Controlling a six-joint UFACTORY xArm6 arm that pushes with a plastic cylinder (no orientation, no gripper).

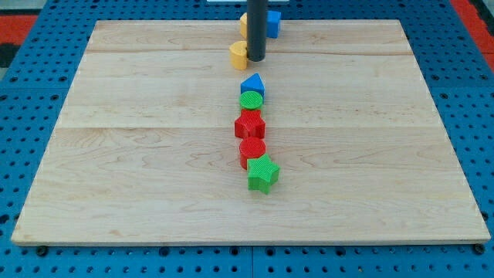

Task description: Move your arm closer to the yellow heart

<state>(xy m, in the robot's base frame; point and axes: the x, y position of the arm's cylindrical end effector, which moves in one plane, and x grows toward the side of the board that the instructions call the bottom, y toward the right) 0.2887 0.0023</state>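
Just left of my tip (256, 59) sits the yellow heart (238, 54), apparently touching; there is no claw to open or close, so only a slight leftward nudge seems needed.

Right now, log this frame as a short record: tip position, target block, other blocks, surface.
tip: my tip at the view's top centre, just right of the yellow heart
gap: touching or nearly, cannot tell
behind rod: blue block, another yellow block
centre column, top to bottom: blue, green, red, red, green star
surface: wooden board
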